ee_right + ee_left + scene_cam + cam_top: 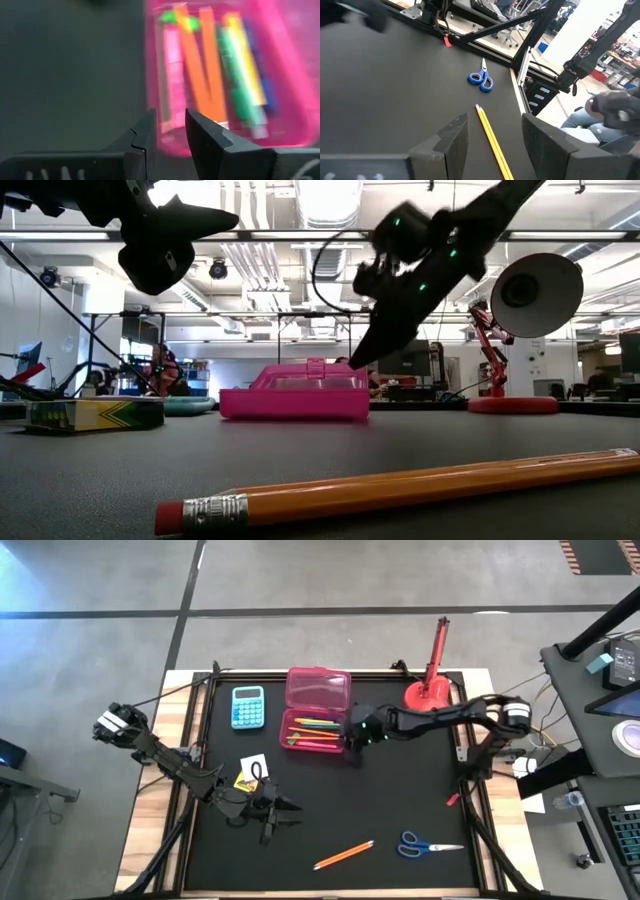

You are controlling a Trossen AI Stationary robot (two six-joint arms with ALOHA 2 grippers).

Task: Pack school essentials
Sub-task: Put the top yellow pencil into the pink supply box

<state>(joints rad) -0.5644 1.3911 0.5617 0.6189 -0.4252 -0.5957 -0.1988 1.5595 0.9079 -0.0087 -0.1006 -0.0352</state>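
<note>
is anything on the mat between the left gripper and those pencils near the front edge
Nothing visible. The left gripper hangs over bare black mat with its jaws open, and the pencils lie just ahead of it with no object between. The scissors lie further on, beyond the pencils.

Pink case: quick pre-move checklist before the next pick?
1. Translucent pink plastic case lid open, pens and pencils inside: ok.
2. Right gripper at the case's edge, jaws a narrow gap apart, nothing between them: ok.
3. Left gripper jaws open, empty, over bare black mat: ok.
4. Blue-handled scissors loose on the black mat, unobstructed: ok.
5. Small white-and-yellow pack beside the left arm, not packed: not ok.
6. Light-blue calculator apart from the case: ok.
</note>
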